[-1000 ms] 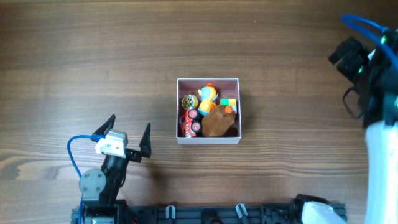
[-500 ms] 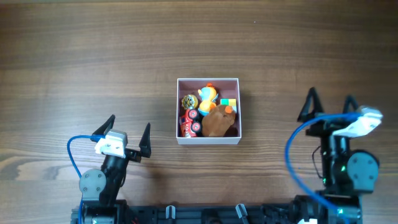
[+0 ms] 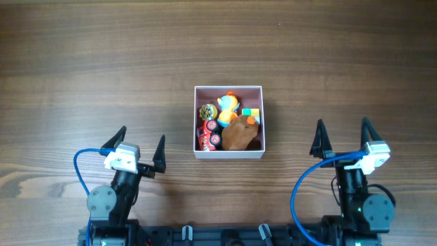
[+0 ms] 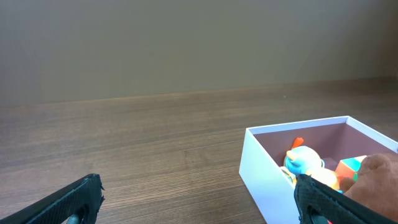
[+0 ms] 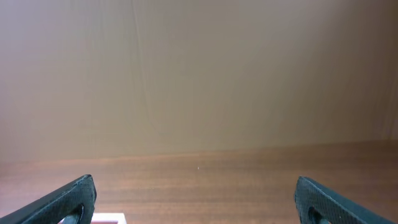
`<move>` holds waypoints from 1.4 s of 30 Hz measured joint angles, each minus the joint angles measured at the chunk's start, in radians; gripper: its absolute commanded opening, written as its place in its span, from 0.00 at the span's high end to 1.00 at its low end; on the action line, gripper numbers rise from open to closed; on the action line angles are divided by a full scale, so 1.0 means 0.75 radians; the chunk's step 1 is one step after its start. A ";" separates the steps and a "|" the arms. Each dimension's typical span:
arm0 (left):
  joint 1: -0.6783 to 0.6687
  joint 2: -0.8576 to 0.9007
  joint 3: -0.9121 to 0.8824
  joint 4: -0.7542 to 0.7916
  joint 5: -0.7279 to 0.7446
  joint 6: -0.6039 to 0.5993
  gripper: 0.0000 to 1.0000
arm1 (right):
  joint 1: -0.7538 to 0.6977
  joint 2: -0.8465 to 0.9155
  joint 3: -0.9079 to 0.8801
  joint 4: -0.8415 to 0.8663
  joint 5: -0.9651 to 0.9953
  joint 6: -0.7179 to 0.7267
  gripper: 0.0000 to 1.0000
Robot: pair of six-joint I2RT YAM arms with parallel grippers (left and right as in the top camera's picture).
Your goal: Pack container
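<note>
The container [image 3: 229,155], a square white box with a pink interior, sits at the table's middle. It holds several toys: a duck [image 3: 229,104], a red car [image 3: 209,134], a brown plush [image 3: 240,133], a yellow round toy [image 3: 206,111] and a colourful cube [image 3: 251,113]. It also shows in the left wrist view [image 4: 267,177] with the duck [image 4: 303,160] inside. My left gripper [image 3: 141,145] is open and empty, left of the box. My right gripper [image 3: 342,137] is open and empty, right of the box. A white corner of the box [image 5: 107,219] shows in the right wrist view.
Bare wooden table [image 3: 102,61] lies all round the box. A blue cable [image 3: 79,171] loops by the left arm and another [image 3: 307,198] by the right arm. A plain wall stands behind the table [image 5: 199,74].
The right arm has swung down from the upper right edge and is still moving, low at the front right, its gripper open. The left arm and the box have not moved.
</note>
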 measured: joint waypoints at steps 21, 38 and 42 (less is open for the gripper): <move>0.000 0.000 0.001 0.000 0.000 0.000 0.00 | 0.000 -0.005 -0.142 -0.077 0.000 0.035 0.00; 0.000 0.000 0.000 0.000 0.001 0.000 0.00 | 0.000 -0.005 -0.142 -0.077 0.000 0.035 0.00; 0.000 0.000 0.000 0.000 0.000 0.000 0.00 | 0.000 -0.005 -0.142 -0.077 0.000 0.035 0.00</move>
